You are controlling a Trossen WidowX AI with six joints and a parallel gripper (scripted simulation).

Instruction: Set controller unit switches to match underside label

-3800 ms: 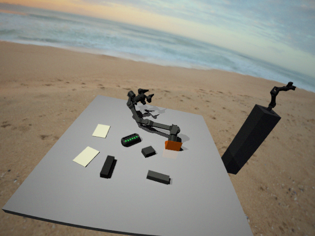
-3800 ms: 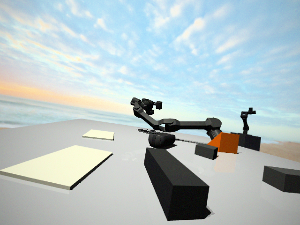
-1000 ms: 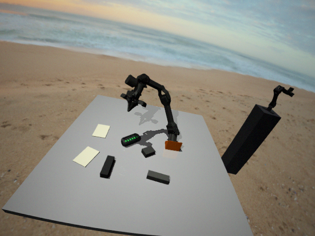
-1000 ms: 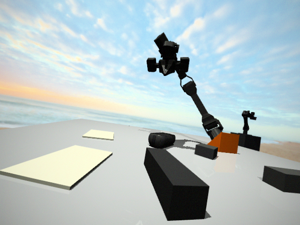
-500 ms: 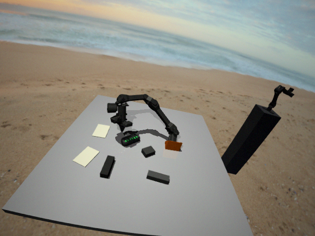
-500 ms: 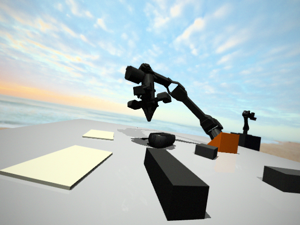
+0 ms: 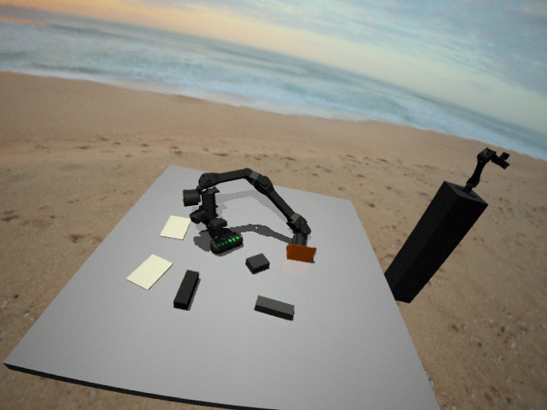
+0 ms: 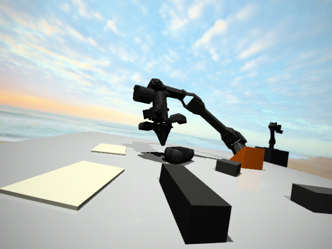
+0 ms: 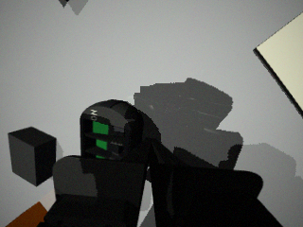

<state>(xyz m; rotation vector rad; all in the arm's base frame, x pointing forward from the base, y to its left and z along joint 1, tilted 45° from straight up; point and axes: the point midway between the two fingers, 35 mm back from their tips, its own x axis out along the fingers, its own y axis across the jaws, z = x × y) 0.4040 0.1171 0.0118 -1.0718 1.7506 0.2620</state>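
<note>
The dark grey controller unit [image 7: 226,243] [image 8: 179,154] [image 9: 111,130] sits on its base on the grey bench [image 7: 220,353], left of the arm's orange base block [image 7: 301,253] [image 8: 250,157]. A row of green switch ends shows on its top in the top view. In the wrist view three green switch ends show and the rest are hidden behind the fingers. My gripper [image 7: 219,232] [image 8: 163,143] [image 9: 150,142] is shut and empty. It points straight down, its tip a little above the unit's near end and not touching it.
Two cream plates [image 7: 175,227] [image 7: 149,271] [image 8: 108,148] [image 8: 61,183] lie left of the unit. A long dark block [image 7: 185,289] [image 8: 193,198], a small dark block [image 7: 257,262] [image 8: 227,167] [image 9: 30,153] and a flat dark block [image 7: 274,307] [image 8: 312,198] lie in front. A black pillar [image 7: 435,240] stands off the bench at the right.
</note>
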